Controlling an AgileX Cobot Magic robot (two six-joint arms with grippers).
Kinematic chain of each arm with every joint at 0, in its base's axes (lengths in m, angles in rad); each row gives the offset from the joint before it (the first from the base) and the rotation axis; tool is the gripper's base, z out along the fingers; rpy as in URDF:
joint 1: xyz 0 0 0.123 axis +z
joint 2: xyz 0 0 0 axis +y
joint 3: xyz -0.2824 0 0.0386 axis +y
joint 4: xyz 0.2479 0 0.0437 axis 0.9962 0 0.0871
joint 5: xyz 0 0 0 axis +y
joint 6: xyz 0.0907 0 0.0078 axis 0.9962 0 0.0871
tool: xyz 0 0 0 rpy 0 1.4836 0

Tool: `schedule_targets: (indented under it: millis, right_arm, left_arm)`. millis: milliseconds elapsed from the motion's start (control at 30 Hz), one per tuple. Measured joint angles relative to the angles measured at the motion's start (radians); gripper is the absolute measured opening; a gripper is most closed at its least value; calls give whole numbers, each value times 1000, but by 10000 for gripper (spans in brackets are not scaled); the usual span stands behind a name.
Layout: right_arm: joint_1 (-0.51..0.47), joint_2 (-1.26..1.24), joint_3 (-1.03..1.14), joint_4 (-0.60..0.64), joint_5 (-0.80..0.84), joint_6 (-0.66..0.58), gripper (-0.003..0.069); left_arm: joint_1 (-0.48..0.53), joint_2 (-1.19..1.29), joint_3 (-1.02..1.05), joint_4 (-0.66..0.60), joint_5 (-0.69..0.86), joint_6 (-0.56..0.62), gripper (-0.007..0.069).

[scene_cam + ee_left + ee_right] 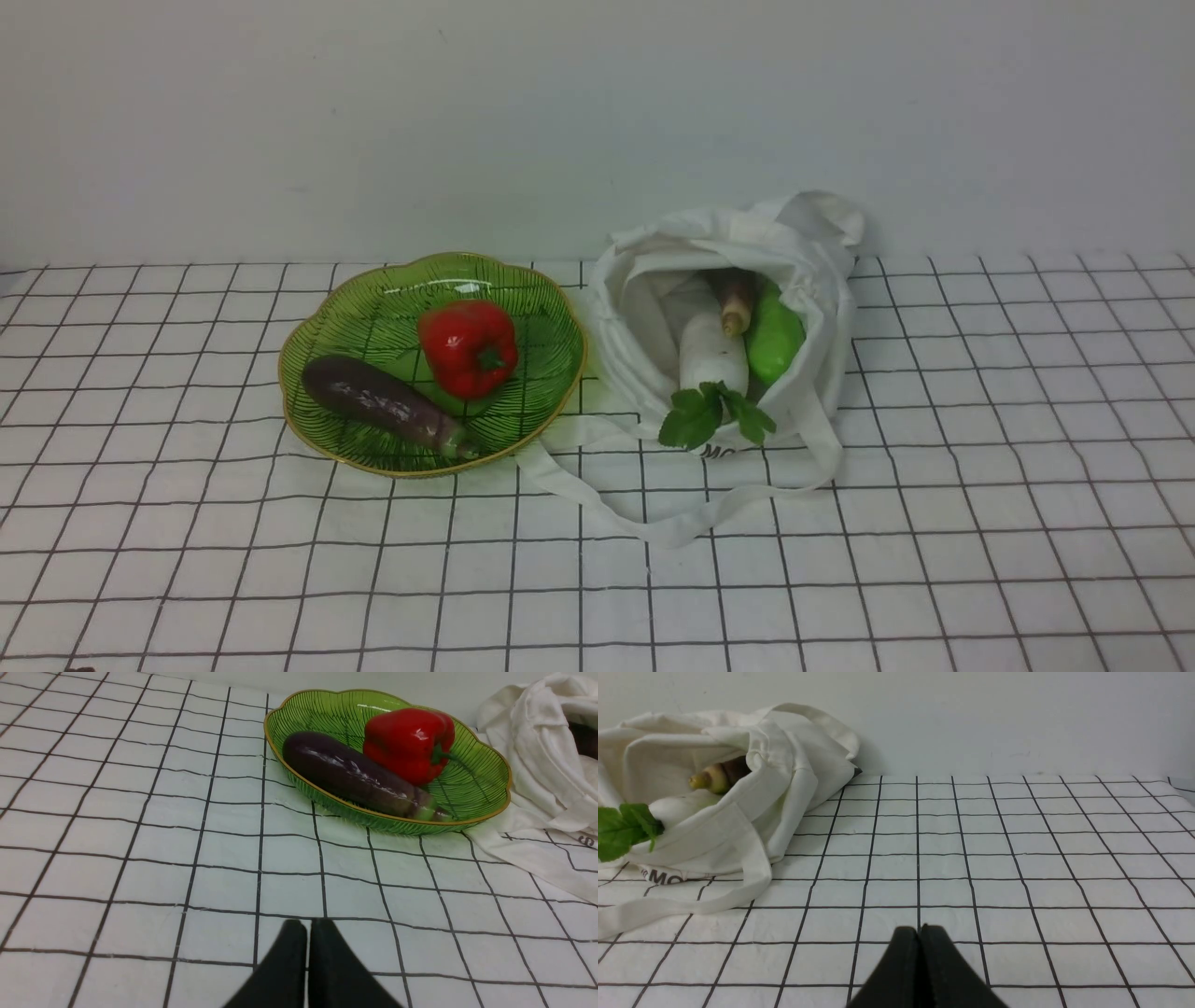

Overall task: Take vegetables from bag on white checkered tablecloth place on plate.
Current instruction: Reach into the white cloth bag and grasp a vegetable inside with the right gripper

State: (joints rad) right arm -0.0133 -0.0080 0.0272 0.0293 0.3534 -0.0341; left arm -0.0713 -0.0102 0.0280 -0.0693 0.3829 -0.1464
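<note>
Two claws, left (308, 926) and right (918, 933), tips together and empty, presumably parked to spare the white bag (831, 327), slumped mouth-forward, vegetables (711, 359) inside, perhaps for easy reach, beside green plate (322, 322).

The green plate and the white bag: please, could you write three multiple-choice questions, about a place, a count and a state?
1. Where is the red pepper?
A) In the bag
B) On the plate
C) On bare cloth

2. How many eggplants lie on the plate?
A) One
B) Two
C) Three

3. How is the bag's mouth?
A) Tied shut
B) Folded closed
C) Open

1: B, the pepper sits inside the plate's rim.
2: A, a single dark eggplant lies there.
3: C, vegetables show inside the bag.
</note>
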Motion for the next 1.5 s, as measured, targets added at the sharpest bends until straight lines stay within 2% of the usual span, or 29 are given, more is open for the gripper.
schedule_targets:
  millis: [200, 267, 300, 333, 367, 433, 533, 633, 767, 833, 900, 1000, 1100, 1167, 1267, 1367, 1500]
  right_arm:
    - [0, 0, 0, 33, 0, 15, -15]
    - [0, 0, 0, 111, -12, 57, -15]
    - [0, 0, 2, 216, -29, 110, -15]
    - [0, 0, 2, 248, -35, 127, -15]
    - [0, 0, 2, 377, -64, 187, -15]
    - [0, 0, 2, 521, -90, 236, -15]
    - [0, 0, 2, 651, -115, 257, -15]
    - [0, 0, 2, 709, -129, 254, -15]
    - [14, 0, -56, 679, -36, 155, -15]
    - [24, 29, -215, 579, 57, 53, -14]
    - [24, 120, -337, 473, 133, 26, -12]
    - [24, 306, -505, 291, 302, 24, -11]
    - [24, 564, -636, 129, 511, 81, -11]
    - [31, 732, -688, 111, 591, 83, -11]
    - [66, 923, -738, 178, 619, 29, -11]
    - [167, 1097, -805, 269, 589, -19, -11]
    - [295, 1252, -914, 244, 523, 40, -10]
  left_arm:
    - [0, 0, 0, 0, 0, 0, -8]
    - [0, 0, 0, 0, 0, 0, -8]
    - [0, 0, 0, 0, 0, 0, -8]
    - [0, 0, 0, 0, 0, 0, -8]
    - [0, 0, 0, 0, 0, 0, -8]
    - [0, 0, 0, 0, 0, 0, -8]
    - [0, 0, 0, 0, 0, 0, -8]
    - [0, 0, 0, 0, 0, 0, -8]
    - [0, 0, 0, 0, 0, 0, -8]
    - [0, 0, 0, 0, 0, 0, -8]
    - [0, 0, 0, 0, 0, 0, -8]
    - [0, 0, 0, 0, 0, 0, -8]
    - [0, 0, 0, 0, 0, 0, -8]
    - [0, 0, 0, 0, 0, 0, -8]
    - [0, 0, 0, 0, 0, 0, -8]
    - [0, 0, 0, 0, 0, 0, -8]
    - [0, 0, 0, 0, 0, 0, -8]
